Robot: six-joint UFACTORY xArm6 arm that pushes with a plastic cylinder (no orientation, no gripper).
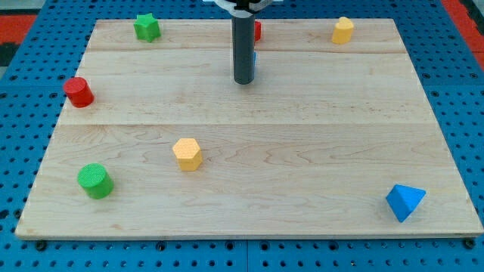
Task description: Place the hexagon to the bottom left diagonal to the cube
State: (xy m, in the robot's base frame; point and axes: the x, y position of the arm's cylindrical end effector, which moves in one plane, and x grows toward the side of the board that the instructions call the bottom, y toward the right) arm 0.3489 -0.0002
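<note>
The yellow hexagon (187, 154) lies on the wooden board (302, 151), left of centre in the lower half. My tip (243, 81) stands near the view's top centre, well up and to the right of the hexagon. A blue block (255, 62), possibly the cube, is almost fully hidden behind the rod; only a thin blue edge shows. A red block (258, 31) is also partly hidden behind the rod at the top edge.
A green star (147, 27) sits at top left, a yellow block (342, 30) at top right, a red cylinder (78, 92) at the left edge, a green cylinder (95, 181) at bottom left, a blue triangular block (404, 202) at bottom right.
</note>
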